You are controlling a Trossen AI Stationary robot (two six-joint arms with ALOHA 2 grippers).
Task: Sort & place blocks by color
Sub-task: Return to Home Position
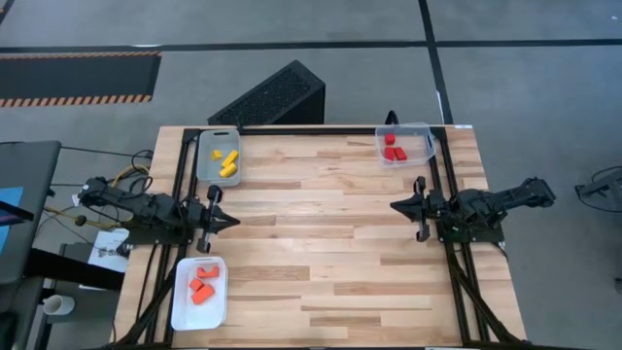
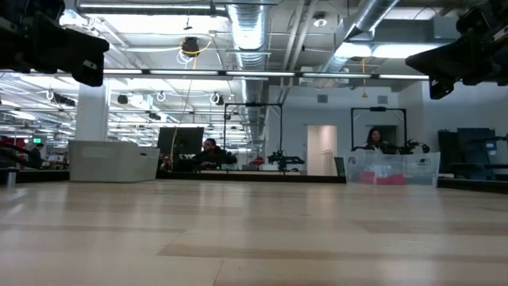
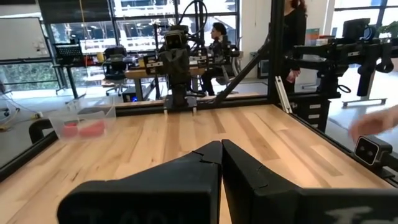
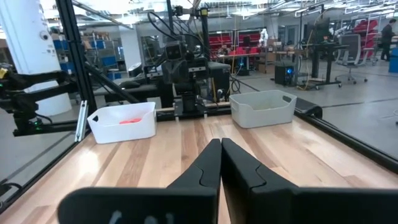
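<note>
The blocks lie sorted in three trays. Yellow blocks (image 1: 226, 162) lie in a grey tray (image 1: 206, 167) at the far left. Red blocks (image 1: 394, 149) lie in a clear tray (image 1: 420, 134) at the far right, which also shows in the left wrist view (image 3: 84, 127). Orange blocks (image 1: 200, 286) lie in a white tray (image 1: 218, 301) at the near left, which also shows in the right wrist view (image 4: 123, 121). My left gripper (image 1: 236, 222) is shut and empty at the table's left edge. My right gripper (image 1: 394, 205) is shut and empty at the right edge.
The black table frame (image 1: 321, 129) runs along the table's edges. A dark slanted box (image 1: 272, 97) stands on the floor beyond the far edge. The wooden tabletop (image 1: 321, 233) between the two grippers is bare. People sit in the room behind the table.
</note>
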